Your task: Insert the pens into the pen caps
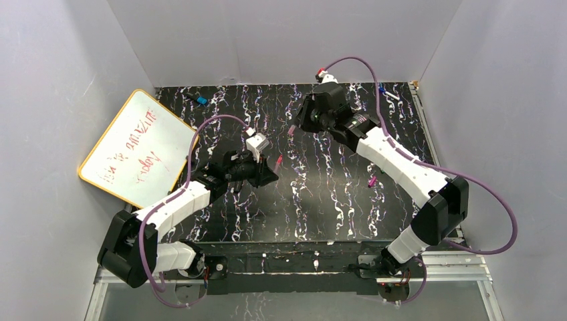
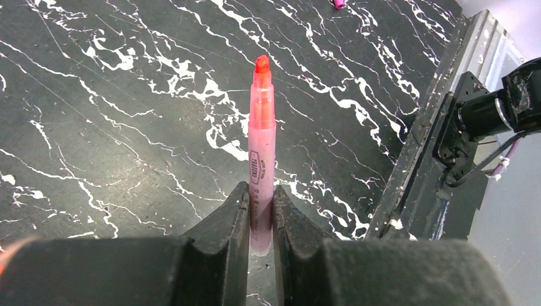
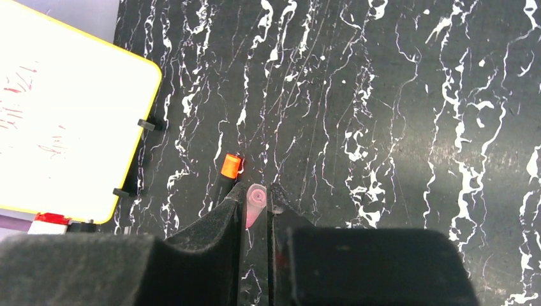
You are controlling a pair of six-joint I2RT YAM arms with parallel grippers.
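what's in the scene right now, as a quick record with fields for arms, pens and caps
left gripper: shut on a pink pen, red tip bare, pointing away from the fingers
right gripper: shut on a pink cap
pen and cap: apart, not yet joined
table: black marbled
loose items: black pen with orange end beside the whiteboard; magenta piece near the right arm

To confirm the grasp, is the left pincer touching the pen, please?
Touching: the left wrist view shows the left pincer clamped on the pen from both sides.
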